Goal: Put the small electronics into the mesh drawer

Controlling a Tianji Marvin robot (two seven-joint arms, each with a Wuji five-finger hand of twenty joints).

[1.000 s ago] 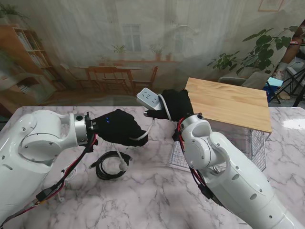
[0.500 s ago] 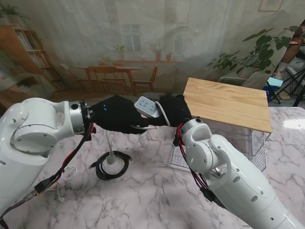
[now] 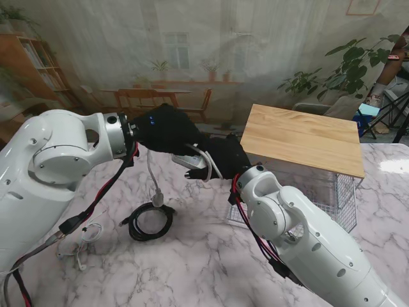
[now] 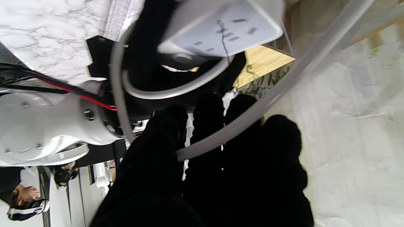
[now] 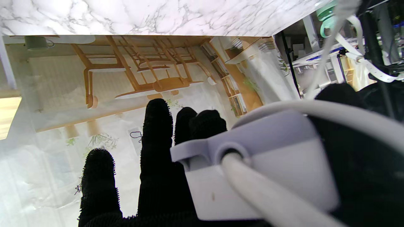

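A white power strip (image 3: pixel 190 160) is held above the table between my two black-gloved hands. My right hand (image 3: pixel 225 157) is shut on it, thumb side against its body (image 5: pixel 262 170). My left hand (image 3: pixel 167 130) sits just above and left of the strip, closed around its white cord (image 4: pixel 252 107). The cord (image 3: pixel 152 176) hangs down from that hand to a plug (image 3: pixel 157 200) dangling over the table. The mesh drawer (image 3: pixel 339 192) stands pulled out at the right, under a wooden top (image 3: pixel 303 137). Most of the drawer is hidden by my right arm.
A coiled black cable (image 3: pixel 150 222) lies on the marble right under the hanging plug. A thin white wire (image 3: pixel 86 238) lies nearer to me on the left. The printed backdrop stands just behind the table's far edge.
My left hand rose and swung right with the cord until it met the power strip. The plug lifted off the black coil. My right hand brought the strip lower and slightly left.
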